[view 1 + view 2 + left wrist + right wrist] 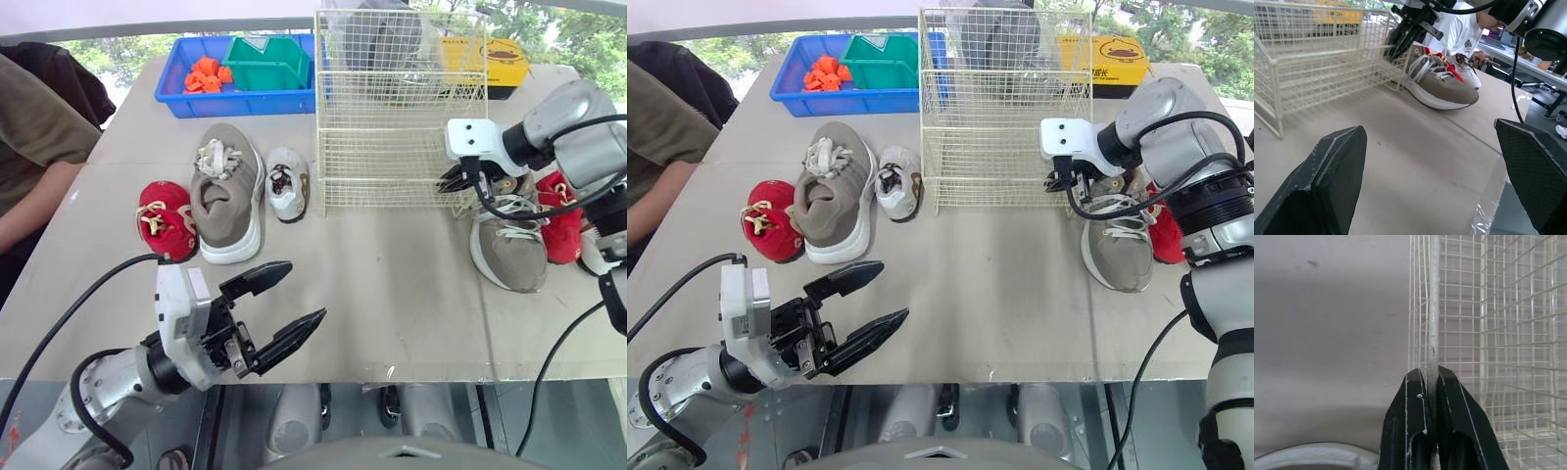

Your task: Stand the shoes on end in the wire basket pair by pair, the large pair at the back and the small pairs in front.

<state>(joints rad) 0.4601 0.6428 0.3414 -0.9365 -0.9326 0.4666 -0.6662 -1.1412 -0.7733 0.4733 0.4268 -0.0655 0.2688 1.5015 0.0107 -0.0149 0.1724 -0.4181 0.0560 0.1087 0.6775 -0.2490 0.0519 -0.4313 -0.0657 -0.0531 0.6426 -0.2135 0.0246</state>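
The right gripper (1432, 374) is closed hard on the front top rim wire of the wire basket (392, 117), at the basket's lower right corner in the head view. The basket itself is gripped, not a shoe. Just past that corner, toward the lower right of the frame, the right grey shoe (509, 250) is laid flat on the worktop (392, 294). Its long axis runs from top to bottom of the frame, and a red shoe (560, 215) is pressed against its right side. The basket stands at upper centre and is seen to be empty.

The left gripper (306, 290) is spread wide with nothing held, at the lower left over the near edge of the worktop. Above it in the frame three shoes lie side by side: a small red shoe (165, 220), the left grey shoe (227, 191) and a small white shoe (288, 182). The grey one also lies lengthwise from top to bottom.

The large pair is judged to be due first. One grey shoe lies nearer each arm, and the wire would have to be released before the right one is taken.
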